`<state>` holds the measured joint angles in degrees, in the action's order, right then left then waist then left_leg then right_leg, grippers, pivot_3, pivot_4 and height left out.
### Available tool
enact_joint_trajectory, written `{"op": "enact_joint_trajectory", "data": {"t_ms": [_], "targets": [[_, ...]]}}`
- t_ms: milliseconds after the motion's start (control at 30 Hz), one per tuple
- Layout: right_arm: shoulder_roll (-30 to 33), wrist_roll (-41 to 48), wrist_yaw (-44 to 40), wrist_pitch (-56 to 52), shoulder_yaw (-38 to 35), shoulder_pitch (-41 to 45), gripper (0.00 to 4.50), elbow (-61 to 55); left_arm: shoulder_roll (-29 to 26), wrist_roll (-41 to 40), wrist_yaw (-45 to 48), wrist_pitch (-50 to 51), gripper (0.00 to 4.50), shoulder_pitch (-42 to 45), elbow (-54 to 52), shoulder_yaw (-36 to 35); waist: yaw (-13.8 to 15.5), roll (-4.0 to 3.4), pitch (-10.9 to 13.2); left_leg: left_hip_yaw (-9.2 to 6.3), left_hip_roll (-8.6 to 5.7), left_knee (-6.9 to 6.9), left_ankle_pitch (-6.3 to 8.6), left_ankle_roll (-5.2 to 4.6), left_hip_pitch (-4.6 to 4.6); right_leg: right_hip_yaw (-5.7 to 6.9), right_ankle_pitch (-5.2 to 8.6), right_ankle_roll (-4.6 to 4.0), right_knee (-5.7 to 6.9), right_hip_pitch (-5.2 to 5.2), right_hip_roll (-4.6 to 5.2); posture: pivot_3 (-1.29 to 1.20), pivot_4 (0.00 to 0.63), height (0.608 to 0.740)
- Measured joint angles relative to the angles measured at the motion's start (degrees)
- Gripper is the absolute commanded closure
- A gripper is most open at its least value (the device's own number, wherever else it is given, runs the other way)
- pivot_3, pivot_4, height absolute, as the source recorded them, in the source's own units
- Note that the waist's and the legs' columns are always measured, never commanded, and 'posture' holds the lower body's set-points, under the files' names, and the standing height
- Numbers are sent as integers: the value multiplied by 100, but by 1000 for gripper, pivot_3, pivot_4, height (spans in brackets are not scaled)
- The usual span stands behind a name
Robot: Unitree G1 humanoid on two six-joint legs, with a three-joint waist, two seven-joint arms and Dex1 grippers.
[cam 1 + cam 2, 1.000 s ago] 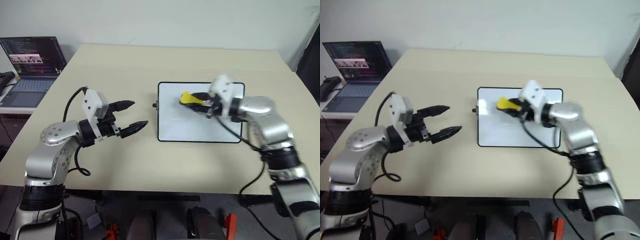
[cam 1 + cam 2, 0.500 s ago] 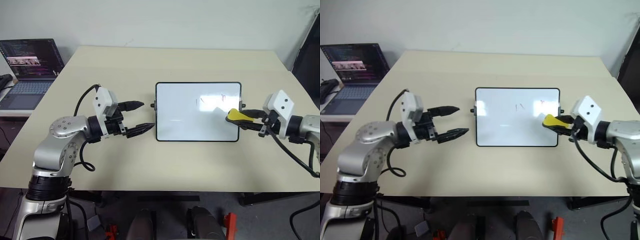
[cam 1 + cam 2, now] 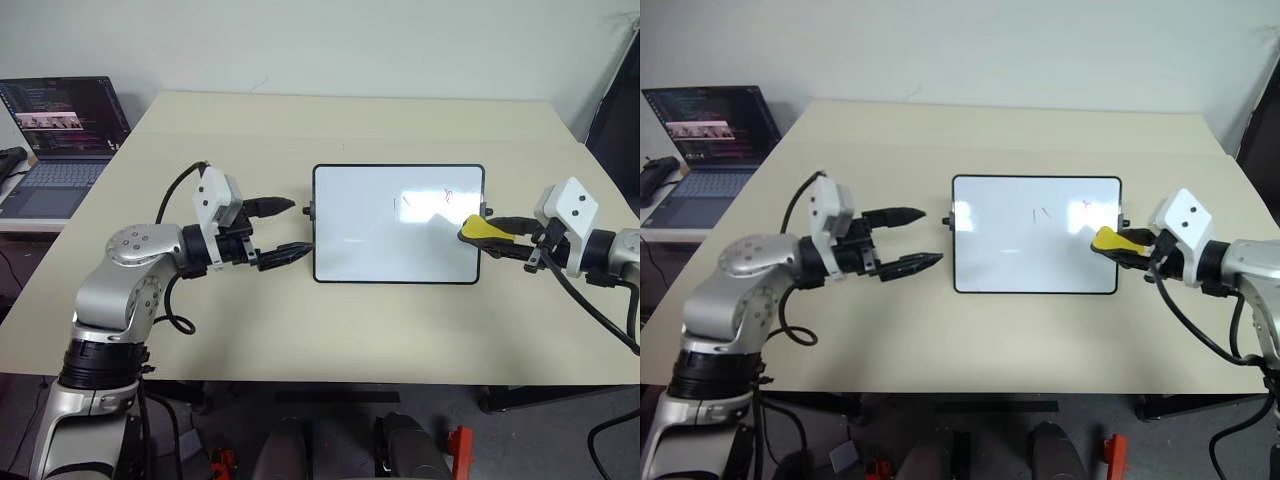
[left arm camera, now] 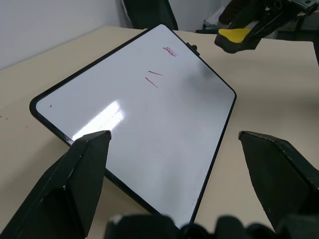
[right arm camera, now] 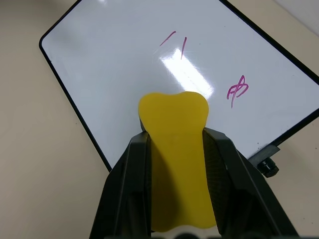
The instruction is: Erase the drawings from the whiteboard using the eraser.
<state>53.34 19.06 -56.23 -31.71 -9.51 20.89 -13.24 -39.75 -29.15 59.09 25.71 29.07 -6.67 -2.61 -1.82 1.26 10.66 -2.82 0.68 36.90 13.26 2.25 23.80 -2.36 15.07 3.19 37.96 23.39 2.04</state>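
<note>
A: Yellow eraser [image 5: 175, 149] is clamped between the right gripper [image 3: 508, 237] fingers, at the board's [image 3: 370, 245] right edge, apparently held above it. Is anything wiped yet?

B: Not these: two thin strokes [image 5: 175, 44] and one reddish scribble [image 5: 237, 91] remain on the upper right part of the board, which lies flat at mid-table [image 3: 300, 330].

A: And the left gripper [image 3: 283, 232]?

B: Fingers apart, empty, just beside the board's left edge. It looks placed to steady the frame.

A: So what is left?

B: All visible marks, by my reading; the eraser must pass over them.
</note>
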Motion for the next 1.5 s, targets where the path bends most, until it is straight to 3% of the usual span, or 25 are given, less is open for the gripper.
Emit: {"op": "enact_joint_trajectory", "data": {"t_ms": [500, 1100, 1267, 1400, 1500], "targets": [[-213, 45, 100, -1, 262, 381, 3388, -9, 1, 2, 37, 5, 0, 2, 0, 0, 10, 0, 0, -2, -1, 5, 0, 0, 0, 1, 0, 0, 4, -1, 1, 0, 150, 740], [42, 228, 34, -78, 107, -74, 3389, -263, 1, 6, 166, 9, 0, 26, 9, 7, 3, 0, 0, -2, -1, 9, 0, 0, -2, 1, -1, 0, 9, -4, 0, 0, 150, 740], [-1158, 123, 940, -69, 400, 1164, 3389, -103, 29, 18, 176, 3, 0, 80, 45, 53, -95, 0, 0, -2, 4, 6, -2, 2, -19, -4, -3, -4, 21, -10, -8, 0, 150, 740], [-2242, -833, 2068, 242, 1332, 1644, 3389, 617, 52, 43, 169, 1, 0, 66, 52, 89, -91, 2, -2, -3, 5, 7, -3, 2, -23, -3, -4, -6, 21, -13, -9, 0, 150, 740], [-2677, -1384, 2672, 484, 1642, 1783, 3389, 1353, 63, 46, 155, 13, 0, 55, 45, 113, -44, 2, -1, -1, -1, 9, -3, 3, -13, -3, -5, -4, 19, -9, -1, 0, 150, 740]]}}
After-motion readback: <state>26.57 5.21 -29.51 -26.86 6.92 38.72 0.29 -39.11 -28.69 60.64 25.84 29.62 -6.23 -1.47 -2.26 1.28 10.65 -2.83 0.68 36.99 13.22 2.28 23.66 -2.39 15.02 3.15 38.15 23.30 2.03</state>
